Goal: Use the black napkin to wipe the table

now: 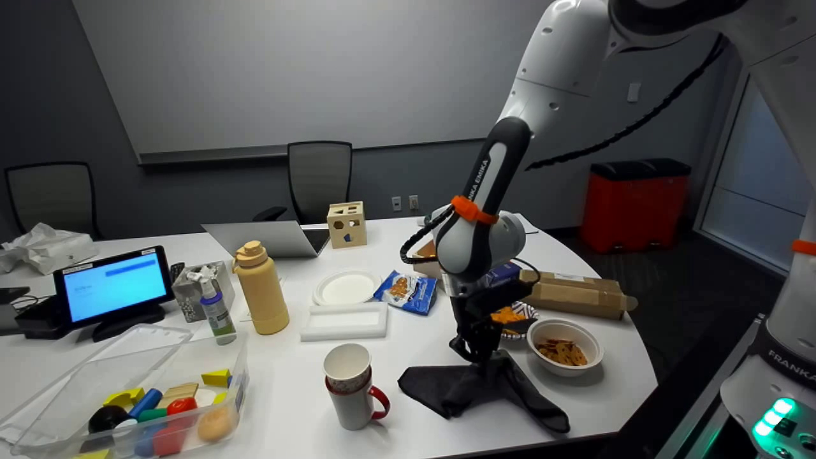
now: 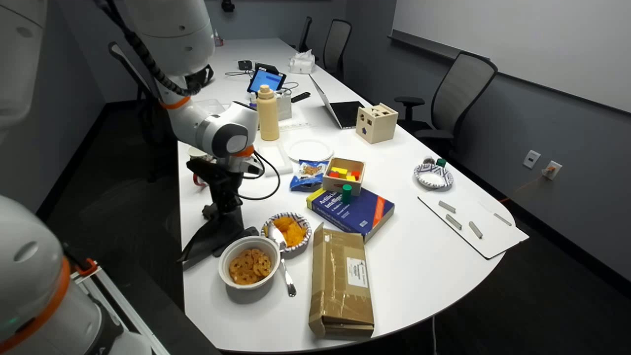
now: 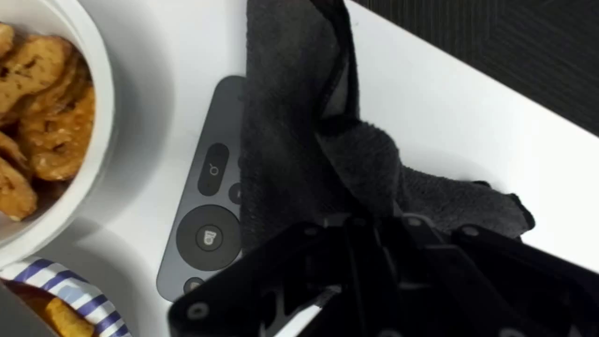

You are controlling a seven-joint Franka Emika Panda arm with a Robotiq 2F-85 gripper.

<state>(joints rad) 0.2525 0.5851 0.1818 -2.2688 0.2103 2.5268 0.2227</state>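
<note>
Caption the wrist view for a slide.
Gripper pinching the black napkin, which partly hides a gray remote beside a white snack bowl.

Your wrist view: white bowl upper left, striped bowl lower left, remote left of center. In both exterior views you have snack bag near center, tan bottle left of center.

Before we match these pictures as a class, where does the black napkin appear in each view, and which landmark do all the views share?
In an exterior view: the black napkin is just right of centre, low in the picture.
In an exterior view: the black napkin is left of centre, below mid-height.
Wrist view: it runs from the top edge down the middle, partly reaching right.
Shared landmark: the white bowl of snacks, near the napkin.
</note>
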